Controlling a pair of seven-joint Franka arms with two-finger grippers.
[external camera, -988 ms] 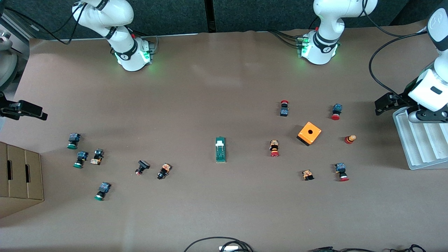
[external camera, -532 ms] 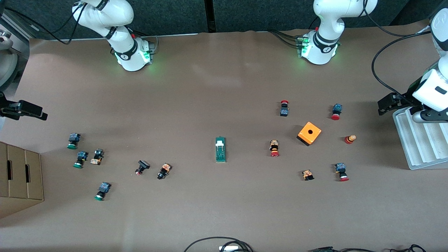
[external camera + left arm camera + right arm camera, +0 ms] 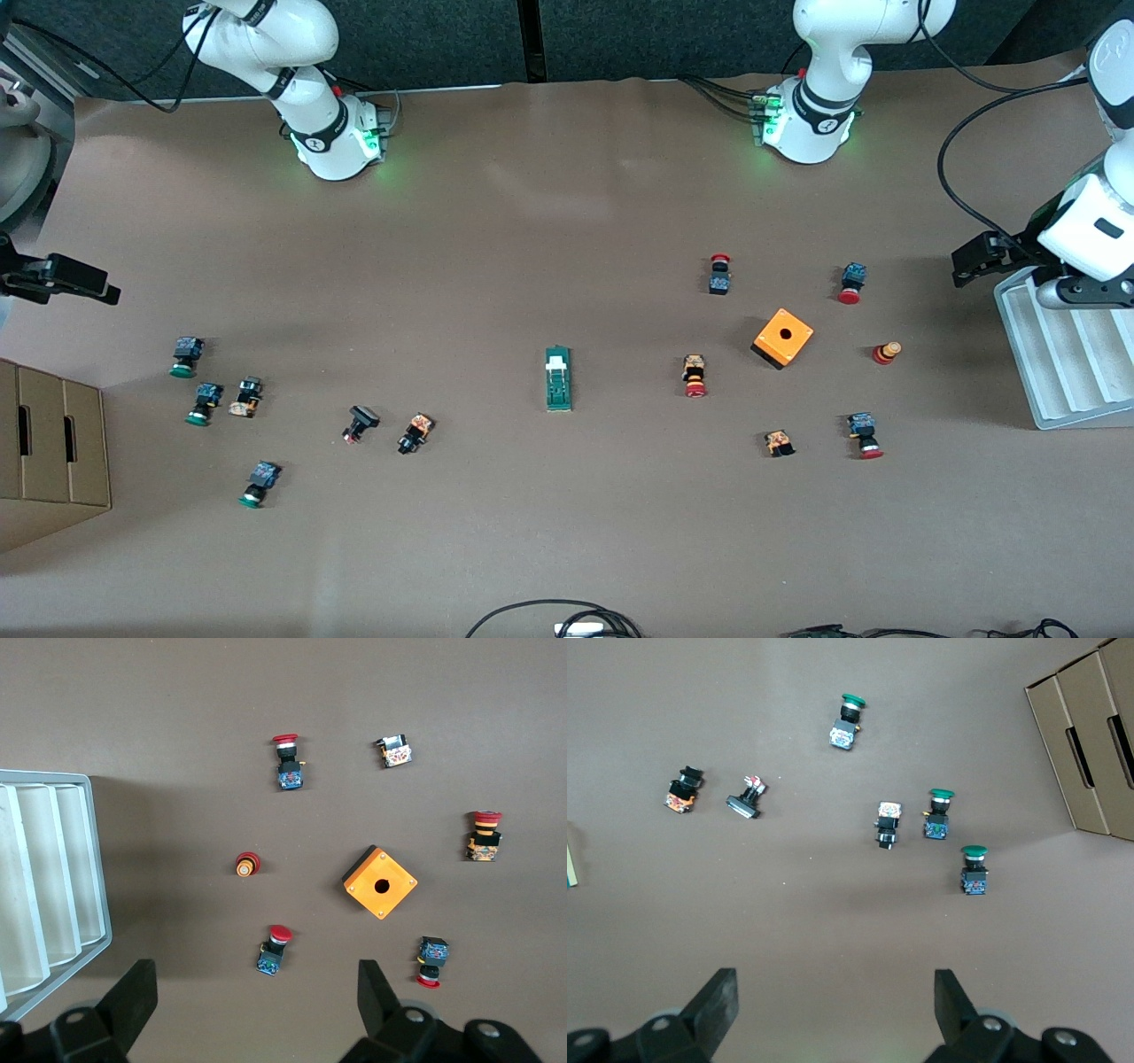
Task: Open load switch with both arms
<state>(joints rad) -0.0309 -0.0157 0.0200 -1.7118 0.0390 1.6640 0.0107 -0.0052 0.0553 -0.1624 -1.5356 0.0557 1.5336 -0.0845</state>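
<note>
The load switch (image 3: 558,378) lies untouched mid-tabletop (image 3: 567,514). The left end effector (image 3: 252,1005) hangs with fingers apart near the white tray (image 3: 1063,363). The right end effector (image 3: 833,1010), fingers apart, hangs near the cardboard box (image 3: 49,452).

bench (image 3: 532,230): matt brown paper-like cover, smooth
load switch (image 3: 558,379): dark-green plastic, white piece
orange cube (image 3: 783,337): smooth plastic
boxes (image 3: 49,447): plain cardboard
tray (image 3: 1067,363): pale, ribbed, plastic-looking
arms (image 3: 819,53): glossy white shells

Even, fairly bright overhead light falls on the brown table (image 3: 496,532), with a pale sheen near its upper middle. Soft shadows lie beside the cardboard box (image 3: 49,452) and white tray (image 3: 1063,390). Small parts look slightly soft, perhaps from distance.
</note>
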